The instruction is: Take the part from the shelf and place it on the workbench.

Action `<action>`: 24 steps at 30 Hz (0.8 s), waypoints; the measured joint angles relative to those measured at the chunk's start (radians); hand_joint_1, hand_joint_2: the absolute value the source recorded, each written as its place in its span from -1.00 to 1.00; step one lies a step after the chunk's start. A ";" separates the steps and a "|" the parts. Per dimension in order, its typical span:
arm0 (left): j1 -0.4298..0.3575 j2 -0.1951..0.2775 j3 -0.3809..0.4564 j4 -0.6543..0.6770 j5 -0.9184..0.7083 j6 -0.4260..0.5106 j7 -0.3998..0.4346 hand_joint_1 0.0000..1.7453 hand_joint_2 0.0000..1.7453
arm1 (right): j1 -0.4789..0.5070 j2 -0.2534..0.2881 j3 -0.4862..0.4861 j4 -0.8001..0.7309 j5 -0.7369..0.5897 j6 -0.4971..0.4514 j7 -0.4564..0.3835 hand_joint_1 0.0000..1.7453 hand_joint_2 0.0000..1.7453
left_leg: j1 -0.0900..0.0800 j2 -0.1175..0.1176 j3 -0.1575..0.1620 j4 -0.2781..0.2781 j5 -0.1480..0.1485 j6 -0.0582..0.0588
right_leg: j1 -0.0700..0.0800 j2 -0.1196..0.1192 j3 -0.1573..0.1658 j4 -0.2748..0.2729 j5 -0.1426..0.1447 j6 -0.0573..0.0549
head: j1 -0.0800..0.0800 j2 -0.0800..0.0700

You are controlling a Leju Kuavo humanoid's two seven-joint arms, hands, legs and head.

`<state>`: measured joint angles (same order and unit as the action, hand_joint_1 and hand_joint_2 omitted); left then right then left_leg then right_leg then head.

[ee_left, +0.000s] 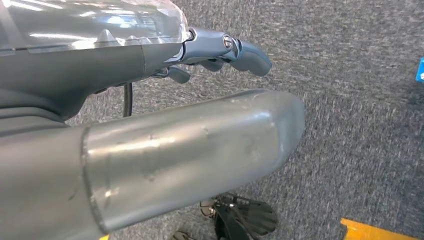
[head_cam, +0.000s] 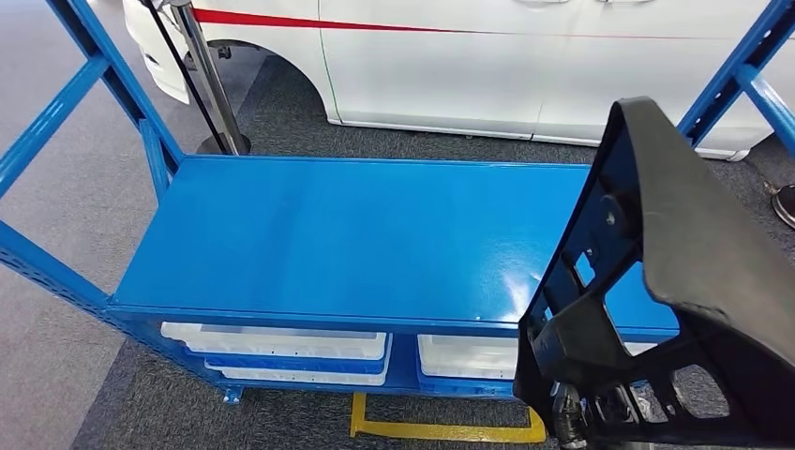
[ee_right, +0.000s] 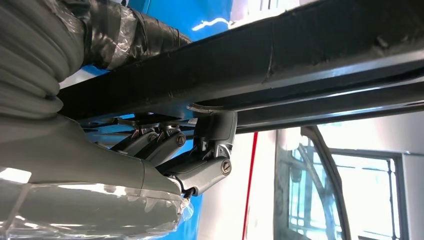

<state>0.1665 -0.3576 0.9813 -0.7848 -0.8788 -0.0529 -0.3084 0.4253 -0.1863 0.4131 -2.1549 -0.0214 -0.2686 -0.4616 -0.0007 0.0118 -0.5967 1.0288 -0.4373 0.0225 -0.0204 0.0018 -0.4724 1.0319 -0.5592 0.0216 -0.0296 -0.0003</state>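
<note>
Evidently mid-carry, the right hand [ee_right: 200, 160] has its fingers clamped on the black part [head_cam: 675, 281], raised at four o'clock over the blue shelf [head_cam: 356, 234], presumably to clear its edge. Hanging idle above carpet, the left hand [ee_left: 220, 55] has its fingers loosely curled on nothing.

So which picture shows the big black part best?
The head view: the black part shows much of its shape above the blue shelf. The right wrist view shows its edge close, gripped by the right hand. The left wrist view faces carpet.
</note>
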 joint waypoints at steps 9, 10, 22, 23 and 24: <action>0.077 0.000 -0.160 -0.084 0.110 0.005 0.063 -1.00 -1.00 | 0.013 -0.005 -0.006 -0.008 -0.021 0.001 0.002 1.00 1.00 | 0.011 -0.007 -0.062 0.263 -0.198 -0.044 | 0.004 -0.011 -0.094 -0.006 0.079 -0.053 | -0.001 0.000; 0.080 0.000 -0.169 -0.090 0.112 0.005 0.064 -1.00 -1.00 | 0.013 -0.005 -0.006 -0.008 -0.021 0.001 0.002 1.00 1.00 | 0.011 -0.007 -0.042 0.266 -0.181 -0.042 | 0.006 -0.012 -0.109 -0.004 0.089 -0.052 | -0.001 0.000; 0.128 -0.004 -0.271 -0.166 0.186 0.012 0.111 -1.00 -1.00 | 0.017 -0.016 -0.008 -0.016 -0.078 0.046 0.008 1.00 1.00 | 0.000 0.017 0.140 -0.083 -0.056 0.026 | 0.005 -0.006 -0.191 0.116 0.010 -0.002 | 0.001 0.000; 0.132 -0.004 -0.280 -0.171 0.190 0.012 0.113 -1.00 -1.00 | 0.017 -0.018 -0.008 -0.016 -0.085 0.050 0.008 1.00 1.00 | -0.001 0.023 0.123 -0.080 -0.047 0.028 | 0.004 -0.005 -0.201 0.178 -0.029 0.002 | 0.001 0.000; 0.135 -0.004 -0.288 -0.174 0.193 0.013 0.114 -1.00 -1.00 | 0.018 -0.019 -0.008 -0.016 -0.091 0.053 0.007 1.00 1.00 | -0.002 0.030 0.106 -0.076 -0.039 0.027 | 0.003 -0.005 -0.205 0.229 -0.044 0.006 | 0.001 0.000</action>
<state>0.3010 -0.3613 0.6935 -0.9586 -0.6856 -0.0400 -0.1942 0.4429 -0.2057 0.4053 -2.1714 -0.1128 -0.2151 -0.4543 -0.0025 0.0423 -0.4907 0.9531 -0.4764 0.0498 -0.0175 -0.0032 -0.6771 1.2613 -0.6028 0.0272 -0.0283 -0.0004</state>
